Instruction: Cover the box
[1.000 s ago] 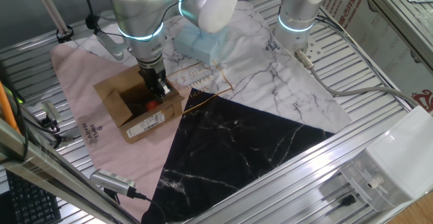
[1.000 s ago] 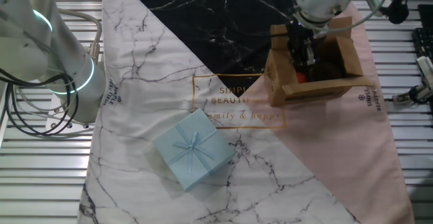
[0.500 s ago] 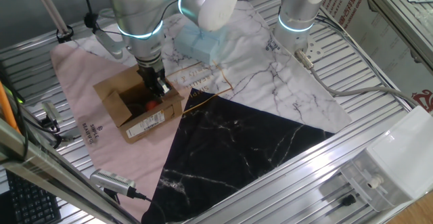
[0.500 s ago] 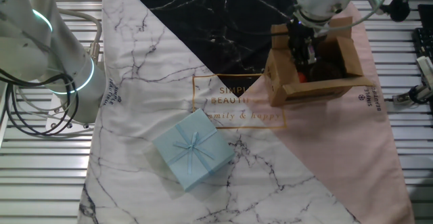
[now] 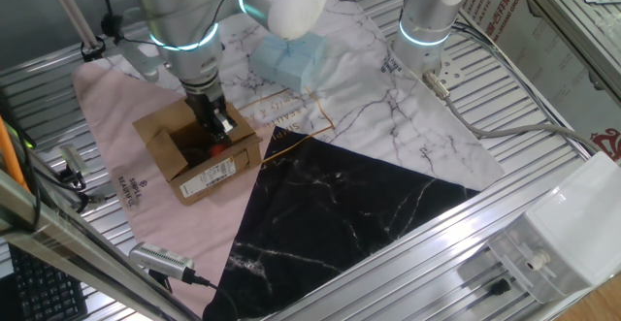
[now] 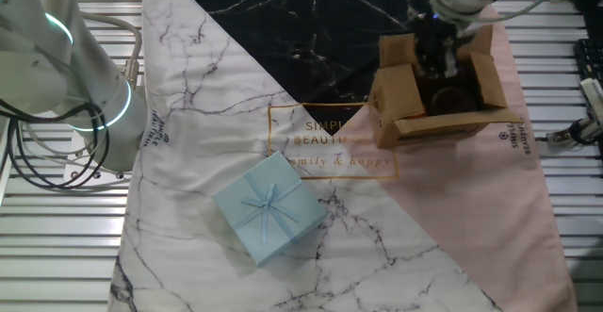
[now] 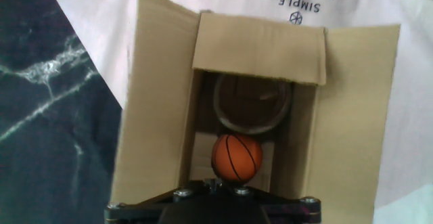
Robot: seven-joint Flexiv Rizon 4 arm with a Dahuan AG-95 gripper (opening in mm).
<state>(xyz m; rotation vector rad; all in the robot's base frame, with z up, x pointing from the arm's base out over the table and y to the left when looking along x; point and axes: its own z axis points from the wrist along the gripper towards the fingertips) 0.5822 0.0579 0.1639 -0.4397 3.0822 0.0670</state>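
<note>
- My white arm (image 5: pixel 189 16) with its glowing cyan ring reaches down from the far edge, wrist vertical, and its dark claw (image 5: pixel 215 127) points straight down over the open carton.
- In the other fixed view the claw (image 6: pixel 441 53) hangs above the carton's far half; I cannot tell whether its fingers stand apart or together, since the hand view shows only the dark base of the claw (image 7: pixel 213 207) at the bottom edge.
- The small brown cardboard box (image 5: pixel 194 151) sits on the pink part of the cloth (image 5: pixel 116 137), directly beneath the claw, its white label facing the near side in one fixed view.
- From the hand view, the box (image 7: pixel 352 116) is open: one end flap is folded inward over the far end of the cavity, while two long side flaps lie spread outward.
- Inside I count one small orange ball with black seams (image 7: pixel 236 158) and one round roll-like ring (image 7: pixel 252 102) beyond it.
- One pale blue ribboned gift package (image 6: pixel 268 206) lies on the white marble part of the cloth, well apart from the box (image 6: pixel 438 105).
- One second arm base (image 5: pixel 432 16) stands at the bench's (image 5: pixel 543 98) far side.
</note>
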